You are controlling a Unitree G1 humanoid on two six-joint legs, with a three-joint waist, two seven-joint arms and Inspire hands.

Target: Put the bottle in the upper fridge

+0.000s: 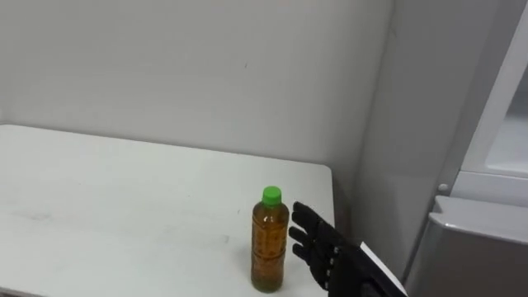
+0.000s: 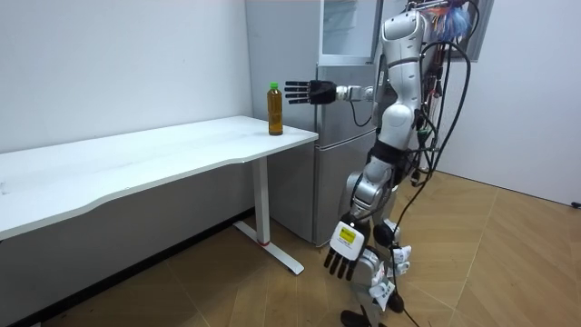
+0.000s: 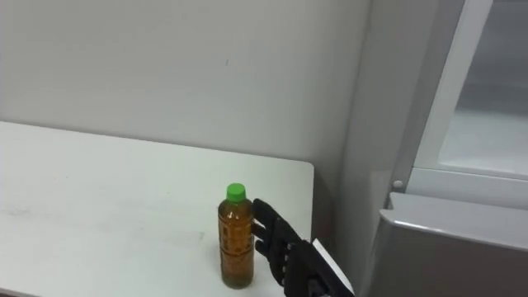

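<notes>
Now fingers of the right hand are spread straight, holding nothing, with the bottle just beside at their nine o'clock, upright on the table; the open left hand hangs low, fridge at three o'clock

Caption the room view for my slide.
Robot's open right hand beside the green-capped amber plastic bottle on the white table, near grey fridge.

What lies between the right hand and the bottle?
Nothing. The room view shows a short bare gap between the open right hand and the bottle. In the eye views the fingers are close beside it.
</notes>
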